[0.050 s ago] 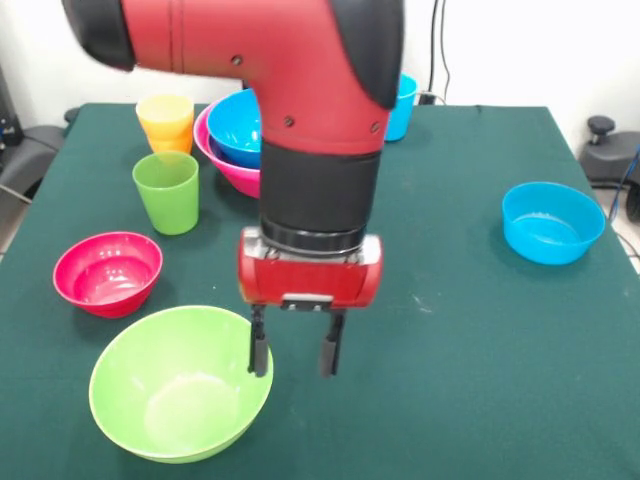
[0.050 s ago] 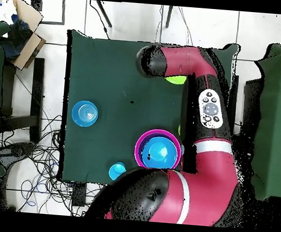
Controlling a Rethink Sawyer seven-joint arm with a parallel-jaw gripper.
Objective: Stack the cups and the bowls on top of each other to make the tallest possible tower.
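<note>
— So where is the end effector?

— Low centre of the front view, over the green bowl's right rim. Its fingers hang apart, one just inside the rim, gripping nothing.

— And the tower?

— Upper centre: a blue bowl nested in the pink bowl. A yellow cup sits in an orange one, upper left, with the green cup just below. The red bowl is at left, a light blue bowl at right on the table.
</note>
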